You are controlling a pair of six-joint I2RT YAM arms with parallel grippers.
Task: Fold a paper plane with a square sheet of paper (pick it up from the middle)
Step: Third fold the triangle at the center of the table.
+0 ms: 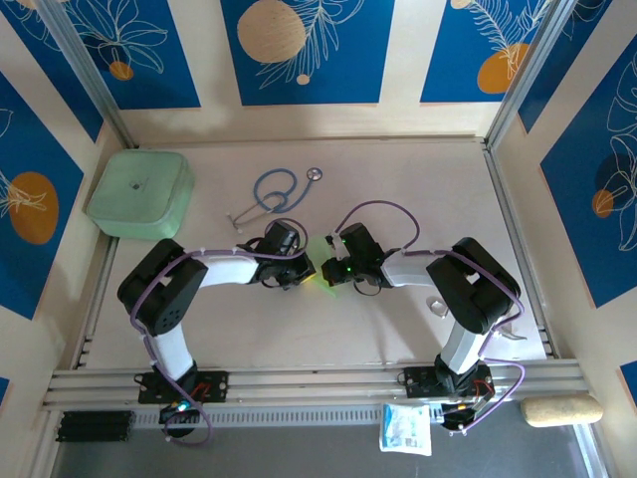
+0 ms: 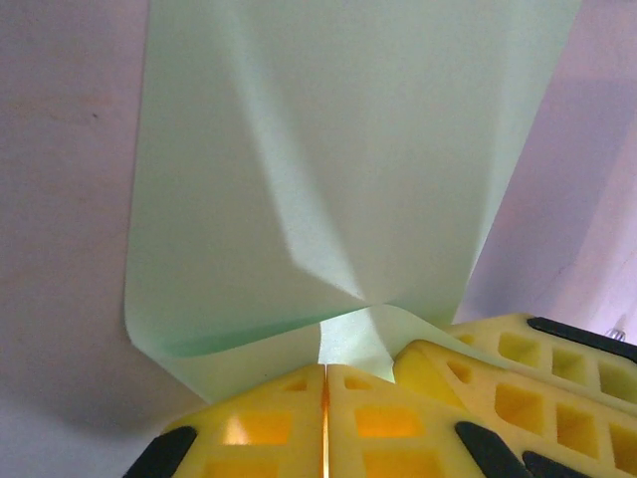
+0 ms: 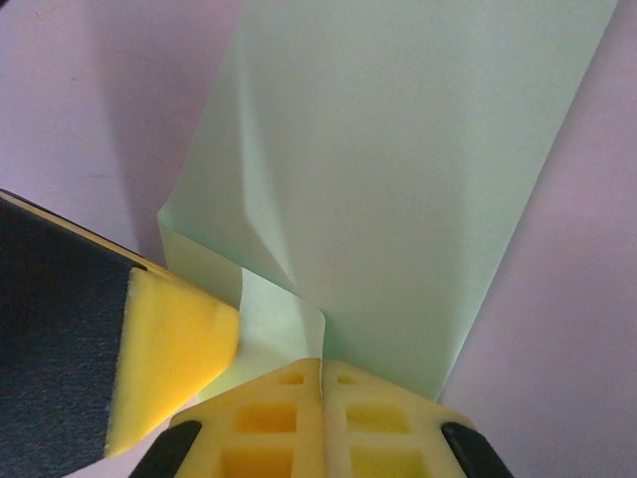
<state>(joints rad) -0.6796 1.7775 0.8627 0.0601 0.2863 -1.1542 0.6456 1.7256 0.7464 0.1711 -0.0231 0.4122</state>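
Left wrist: hand (image 2: 324,372) low on paper (image 2: 328,149)

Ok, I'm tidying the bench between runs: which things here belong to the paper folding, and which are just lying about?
In the job: thin pale green paper sheet, pinched by the left gripper and the right gripper, both shut on it.
Lying about: thick mint-green box with rounded corners; blue stethoscope; white packet at the near edge.
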